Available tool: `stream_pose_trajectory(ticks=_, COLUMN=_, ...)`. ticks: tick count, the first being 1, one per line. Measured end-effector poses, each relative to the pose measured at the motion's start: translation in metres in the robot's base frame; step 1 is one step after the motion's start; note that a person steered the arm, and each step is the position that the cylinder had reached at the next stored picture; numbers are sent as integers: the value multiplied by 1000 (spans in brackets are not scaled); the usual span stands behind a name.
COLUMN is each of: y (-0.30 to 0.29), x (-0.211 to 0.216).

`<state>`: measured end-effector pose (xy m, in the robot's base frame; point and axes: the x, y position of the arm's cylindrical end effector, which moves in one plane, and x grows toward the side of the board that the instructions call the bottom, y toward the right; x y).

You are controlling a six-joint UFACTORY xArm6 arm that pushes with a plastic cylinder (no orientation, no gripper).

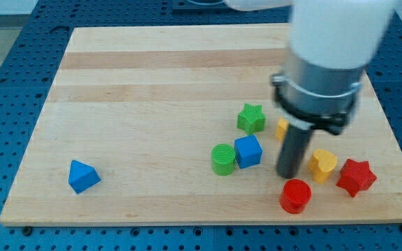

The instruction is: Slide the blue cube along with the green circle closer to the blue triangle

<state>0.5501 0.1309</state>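
The blue cube point(248, 150) sits right of the board's middle, touching the green circle point(223, 159) on its left. The blue triangle point(83, 176) lies far off at the view's lower left. My tip point(289, 174) is the lower end of the dark rod, standing a little to the right of the blue cube with a small gap between them. The arm's white and grey body hides the board behind it at the view's upper right.
A green star point(251, 118) lies above the cube. A yellow block point(282, 128) is partly hidden behind the rod. A yellow heart point(322, 164), a red star point(356, 176) and a red cylinder point(296, 195) cluster right of and below the tip. The board's bottom edge point(187, 222) is near.
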Motion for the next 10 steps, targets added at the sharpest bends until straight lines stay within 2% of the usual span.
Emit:
stream_pose_trajectory(ticks=1, y=-4, x=-30)
stream_pose_trajectory(ticks=2, y=-46, x=-33)
stream_pose_trajectory(ticks=3, y=-95, x=-27)
stream_pose_trajectory(ticks=6, y=-192, x=6)
stream_pose_trajectory(ticks=10, y=-228, x=17)
